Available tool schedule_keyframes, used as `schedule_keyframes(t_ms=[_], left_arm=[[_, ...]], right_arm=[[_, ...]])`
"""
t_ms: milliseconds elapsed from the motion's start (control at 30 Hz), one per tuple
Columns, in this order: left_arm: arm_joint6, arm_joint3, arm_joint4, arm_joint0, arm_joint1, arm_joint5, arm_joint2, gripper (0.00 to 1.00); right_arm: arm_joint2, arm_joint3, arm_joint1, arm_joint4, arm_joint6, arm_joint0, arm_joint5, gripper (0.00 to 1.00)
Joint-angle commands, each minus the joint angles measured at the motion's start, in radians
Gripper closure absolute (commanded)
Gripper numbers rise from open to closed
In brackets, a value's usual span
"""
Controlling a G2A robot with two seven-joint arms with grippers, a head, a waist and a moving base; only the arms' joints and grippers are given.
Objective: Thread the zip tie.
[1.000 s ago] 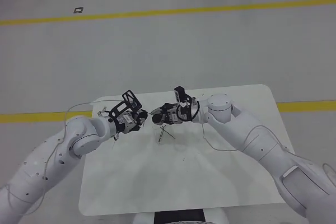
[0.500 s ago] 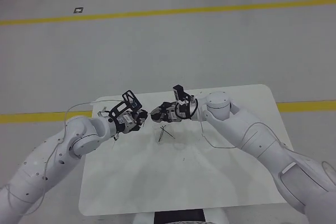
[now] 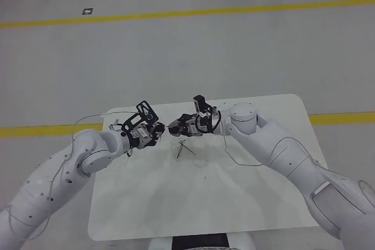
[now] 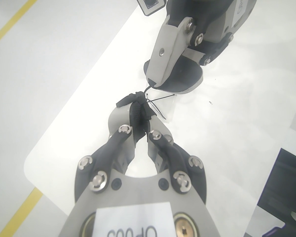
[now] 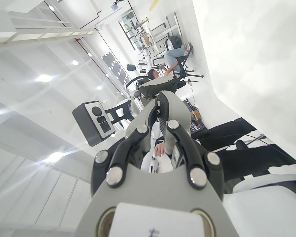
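Step in hand: handover of the zip tie from the left jaws to the right. Both arms meet above the counter, held off its surface. The left jaws are closed on one end of the zip tie, judged to be the head, although the frayed black pad material at the tips hides its shape. The right jaws are closed on the thin black tail, which shows in the left wrist view as a short strand bridging the two sets of tips. The tips stand almost touching.

Next move, as judged: open the left jaws and draw the tie away with the right. The strand is thin and flexible.

Thin dark strands lie on the counter just beside the meeting point. Whether they are spare ties cannot be told.

Edges: the work point sits near the far edge of the counter, towards its left corner. Room for travel lies mainly towards the robot and to its right
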Motion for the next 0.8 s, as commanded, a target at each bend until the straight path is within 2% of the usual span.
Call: schedule_keyframes(t_ms=[0, 167, 333, 567, 667, 767], left_arm=[[0.000, 0.000, 0.000, 0.000, 0.000, 0.000, 0.000, 0.00], [0.000, 0.000, 0.000, 0.000, 0.000, 0.000, 0.000, 0.00], [0.000, 0.000, 0.000, 0.000, 0.000, 0.000, 0.000, 0.00], [0.000, 0.000, 0.000, 0.000, 0.000, 0.000, 0.000, 0.00], [0.029, 0.036, -0.058, 0.010, -0.003, 0.042, -0.016, 0.00], [0.034, 0.093, -0.198, 0.019, 0.002, 0.023, -0.067, 0.00]], right_arm=[[0.011, -0.003, 0.003, -0.003, -0.008, -0.008, 0.000, 1.00], [0.054, -0.017, 0.015, -0.020, -0.024, -0.040, -0.008, 1.00], [0.104, -0.042, 0.032, -0.055, -0.029, -0.080, -0.041, 1.00], [0.107, -0.045, 0.033, -0.058, -0.030, -0.082, -0.043, 1.00], [0.133, -0.043, 0.038, -0.065, -0.057, -0.106, -0.075, 1.00], [0.171, -0.058, 0.050, -0.089, -0.052, -0.131, -0.111, 1.00]])
